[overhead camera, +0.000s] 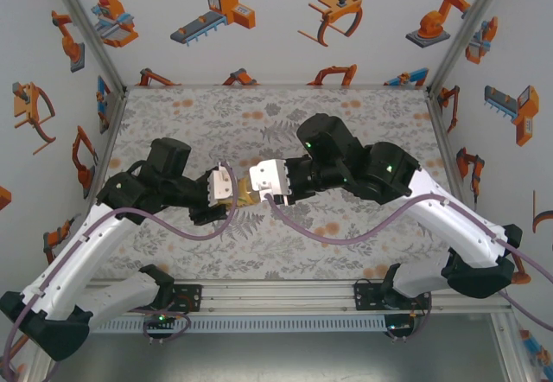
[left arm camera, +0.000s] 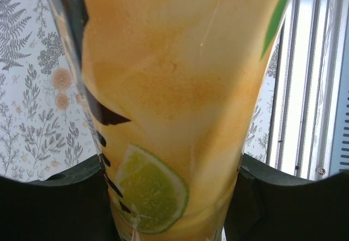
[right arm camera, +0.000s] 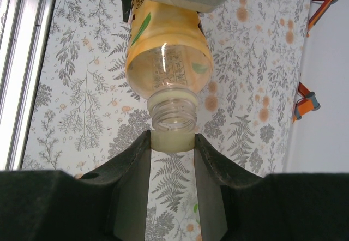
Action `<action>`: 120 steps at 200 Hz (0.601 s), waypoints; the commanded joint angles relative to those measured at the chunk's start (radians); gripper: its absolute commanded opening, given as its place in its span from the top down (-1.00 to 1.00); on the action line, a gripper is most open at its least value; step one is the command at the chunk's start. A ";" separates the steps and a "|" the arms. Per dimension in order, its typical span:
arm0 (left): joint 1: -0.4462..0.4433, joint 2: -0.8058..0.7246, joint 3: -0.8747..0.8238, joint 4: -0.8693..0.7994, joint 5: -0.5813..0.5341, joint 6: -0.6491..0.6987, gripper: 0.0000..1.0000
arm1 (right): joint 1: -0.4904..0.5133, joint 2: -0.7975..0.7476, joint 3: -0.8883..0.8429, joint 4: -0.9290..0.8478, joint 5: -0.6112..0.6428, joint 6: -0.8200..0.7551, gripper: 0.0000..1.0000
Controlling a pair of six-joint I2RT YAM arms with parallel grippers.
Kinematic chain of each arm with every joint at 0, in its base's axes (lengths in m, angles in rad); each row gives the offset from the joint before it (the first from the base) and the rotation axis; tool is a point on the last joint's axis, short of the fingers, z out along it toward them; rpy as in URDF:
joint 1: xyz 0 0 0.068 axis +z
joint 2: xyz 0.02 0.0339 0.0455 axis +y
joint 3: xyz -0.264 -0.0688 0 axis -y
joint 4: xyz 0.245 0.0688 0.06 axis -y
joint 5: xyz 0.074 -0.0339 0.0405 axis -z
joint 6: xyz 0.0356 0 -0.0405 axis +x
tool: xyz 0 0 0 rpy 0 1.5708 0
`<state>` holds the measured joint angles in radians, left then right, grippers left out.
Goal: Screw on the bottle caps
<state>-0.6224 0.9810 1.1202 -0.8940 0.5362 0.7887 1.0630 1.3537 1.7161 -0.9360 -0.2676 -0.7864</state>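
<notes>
Our counter (overhead camera: 346, 244), dressed in a grey fern print

We see a patterned sheet covering it, with orange blossoms (overhead camera: 259, 110) thickest toward 12 o'clock. At 6 o'clock a slotted metal rail (overhead camera: 285, 294) lines the near edge, carrying the left arm base (overhead camera: 168, 294) at 7 o'clock and the right arm base (overhead camera: 393, 289) at 5 o'clock.

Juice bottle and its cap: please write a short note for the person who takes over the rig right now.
Left pincer: shut on the yellow-orange juice bottle.
Right pincer: shut on the pale yellow cap, which sits at the bottle's mouth.
Done: cap brought to the mouth.
To do: screw it down; the neck thread is bare.
</notes>
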 commanded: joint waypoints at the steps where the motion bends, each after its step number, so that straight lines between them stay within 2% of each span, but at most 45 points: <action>1: -0.007 -0.013 0.023 0.011 0.027 0.022 1.00 | 0.008 -0.046 -0.017 0.046 0.009 0.020 1.00; 26: -0.008 -0.008 0.020 0.011 0.031 0.020 1.00 | 0.008 -0.069 -0.044 0.096 -0.002 0.040 1.00; 120: -0.008 0.012 0.034 0.013 0.027 0.022 1.00 | 0.007 -0.053 -0.032 0.106 -0.057 0.047 1.00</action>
<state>-0.6243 0.9867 1.1206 -0.8894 0.5365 0.7891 1.0630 1.2957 1.6829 -0.8677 -0.2867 -0.7567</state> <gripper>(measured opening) 0.531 0.352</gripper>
